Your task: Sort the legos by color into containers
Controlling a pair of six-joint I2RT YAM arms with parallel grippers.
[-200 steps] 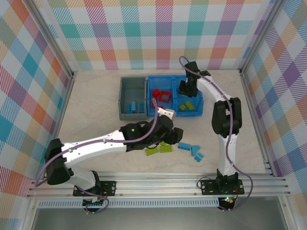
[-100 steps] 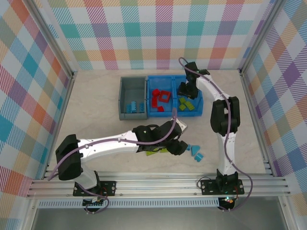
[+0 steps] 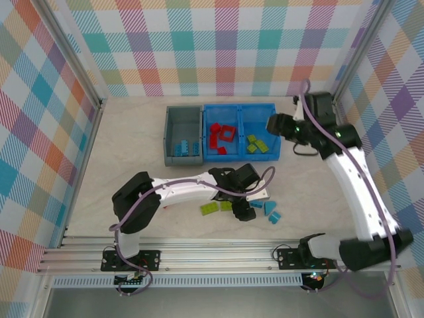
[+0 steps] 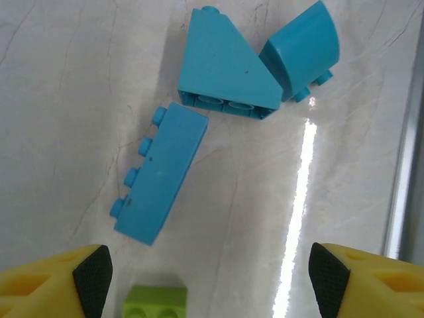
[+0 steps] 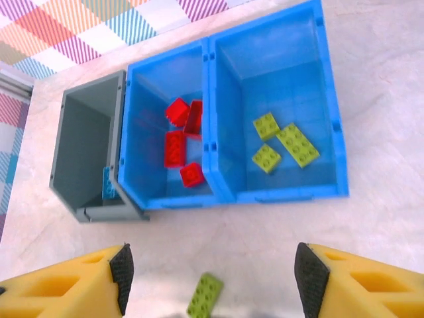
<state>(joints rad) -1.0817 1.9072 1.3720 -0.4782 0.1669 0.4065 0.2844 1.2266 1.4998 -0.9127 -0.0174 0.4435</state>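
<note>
Blue long brick (image 4: 159, 173): my pick, as I judge it, lying on its side on the near part of the table (image 3: 132, 152), just right of two lime green bricks (image 3: 210, 209)
Long axis: in my left wrist view it runs steeply from lower left to upper right; the studs jut sideways toward the pad (image 4: 93, 270) on the left of that view, not upward
Neighbours: a blue wedge (image 4: 225, 73) sits at the brick's upper end, so close I cannot tell whether they touch; a curved blue piece (image 4: 301, 50) rests against the wedge's other side
Left gripper (image 4: 209, 277): spread wide with nothing between the fingers, hanging over the brick, which lies off-centre toward that same pad
Doing it well: shift until the brick is midway, turn the wrist a little so the pads close square across its short width, and grip at mid-length so the wedge is left alone
Where it goes: grey bin (image 5: 86, 156), at the far side just beside the left end of the blue bin (image 5: 285, 194), with a blue brick (image 5: 106, 184) already in it
Compartments: red legos (image 5: 179, 142) in the blue bin's left one, green legos (image 5: 281, 142) in its right
Right gripper (image 3: 275, 124): spread apart and empty, near the blue bin's right end
</note>
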